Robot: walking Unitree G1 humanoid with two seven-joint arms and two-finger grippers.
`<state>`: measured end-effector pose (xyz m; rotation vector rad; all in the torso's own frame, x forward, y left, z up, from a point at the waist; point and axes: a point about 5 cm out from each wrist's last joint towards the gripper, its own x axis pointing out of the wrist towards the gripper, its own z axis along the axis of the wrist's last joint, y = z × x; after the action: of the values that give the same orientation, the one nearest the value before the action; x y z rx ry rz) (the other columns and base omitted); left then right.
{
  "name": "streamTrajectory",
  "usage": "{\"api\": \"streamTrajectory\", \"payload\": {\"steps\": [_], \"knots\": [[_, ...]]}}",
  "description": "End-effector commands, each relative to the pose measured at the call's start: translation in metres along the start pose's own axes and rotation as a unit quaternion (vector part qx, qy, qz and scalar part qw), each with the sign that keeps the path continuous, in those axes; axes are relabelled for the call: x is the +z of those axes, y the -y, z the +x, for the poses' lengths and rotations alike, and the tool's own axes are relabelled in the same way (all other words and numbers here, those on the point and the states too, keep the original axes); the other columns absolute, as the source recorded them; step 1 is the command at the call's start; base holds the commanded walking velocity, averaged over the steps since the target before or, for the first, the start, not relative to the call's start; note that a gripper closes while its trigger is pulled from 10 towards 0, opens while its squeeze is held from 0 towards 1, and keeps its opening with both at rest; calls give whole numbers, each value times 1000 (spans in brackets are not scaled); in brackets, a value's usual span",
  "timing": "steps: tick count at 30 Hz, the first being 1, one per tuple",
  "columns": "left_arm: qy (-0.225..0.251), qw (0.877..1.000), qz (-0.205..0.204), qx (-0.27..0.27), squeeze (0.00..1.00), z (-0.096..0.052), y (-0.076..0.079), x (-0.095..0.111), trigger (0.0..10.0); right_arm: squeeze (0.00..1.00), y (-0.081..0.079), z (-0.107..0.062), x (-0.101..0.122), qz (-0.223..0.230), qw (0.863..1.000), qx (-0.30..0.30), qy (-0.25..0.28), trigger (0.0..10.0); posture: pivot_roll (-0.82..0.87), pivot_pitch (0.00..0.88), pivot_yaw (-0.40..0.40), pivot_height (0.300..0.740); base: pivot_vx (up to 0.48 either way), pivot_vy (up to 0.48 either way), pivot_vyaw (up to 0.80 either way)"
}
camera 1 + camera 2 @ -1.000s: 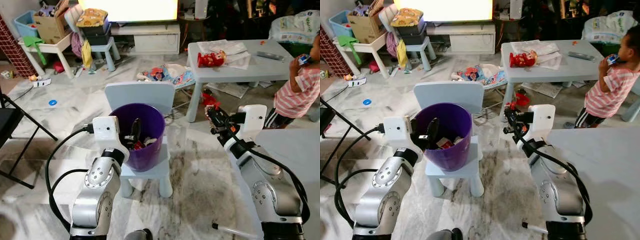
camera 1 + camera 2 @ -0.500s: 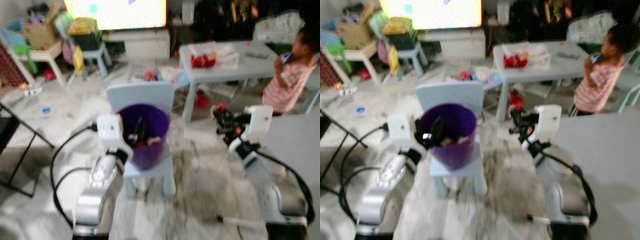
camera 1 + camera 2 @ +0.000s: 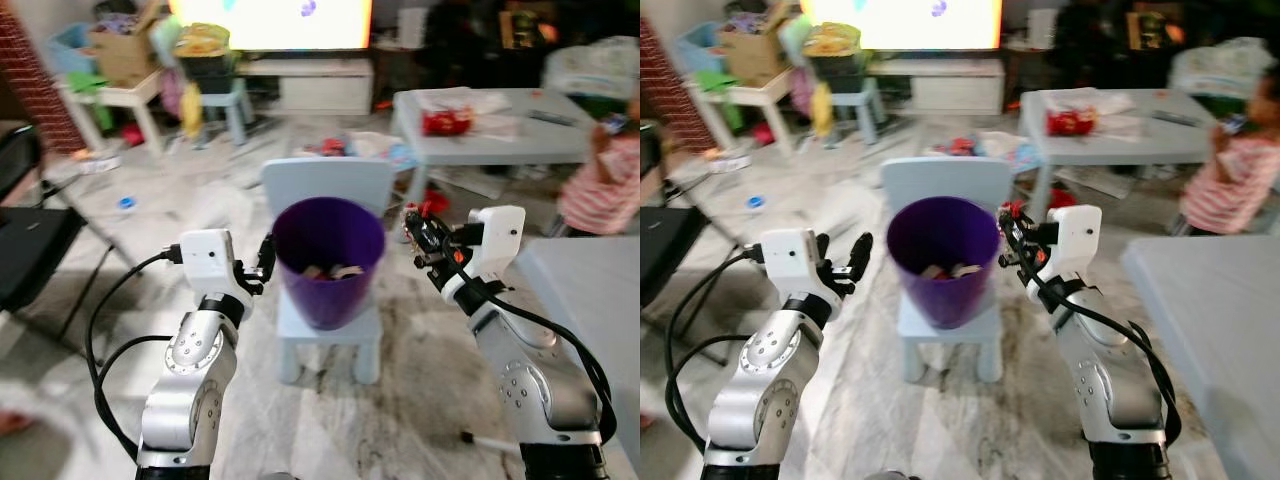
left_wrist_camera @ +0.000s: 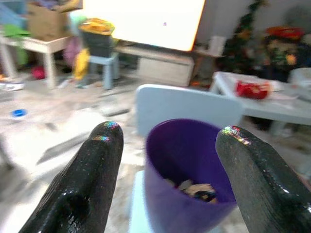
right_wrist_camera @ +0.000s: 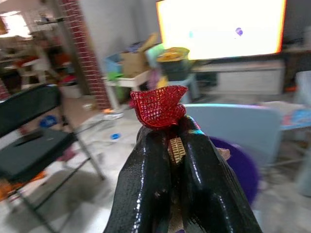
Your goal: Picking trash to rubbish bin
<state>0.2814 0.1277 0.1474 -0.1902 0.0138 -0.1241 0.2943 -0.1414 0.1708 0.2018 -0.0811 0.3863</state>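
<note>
Standing on a small chair, purple bin holds paper scraps. Right gripper clamps red mesh trash beside bin rim; left gripper fingers apart. No legible writing.

Small pale blue chair in the middle, on a marbled floor. At 1 o'clock a light table carrying a red toy and papers; at 3 o'clock a person in a striped shirt. At 12 o'clock a bright screen above a white cabinet; at 11 o'clock a cardboard box on a small table; at 9 o'clock a black folding chair.
</note>
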Motion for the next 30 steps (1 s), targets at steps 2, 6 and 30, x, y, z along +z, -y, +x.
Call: {"api": "streamTrajectory", "payload": {"steps": [2, 6, 30], "knots": [[0, 1000, 2, -17, 0, 1, 5, -1, 10000, 0, 4, -1, 3, -4, 1000, -7, 4, 0, 15, 71, 8, 740, 0, 0, 656], [4, 1000, 3, -22, 0, 2, 5, 0, 10000, 0, 4, -2, 3, -2, 1000, -11, 5, 0, 15, 71, 8, 740, 0, 0, 128], [25, 998, -12, -54, 0, 3, 8, 6, 10000, 0, 13, -1, 21, -15, 997, -47, 55, 0, 9, 65, 9, 740, 128, 0, 0]]}}
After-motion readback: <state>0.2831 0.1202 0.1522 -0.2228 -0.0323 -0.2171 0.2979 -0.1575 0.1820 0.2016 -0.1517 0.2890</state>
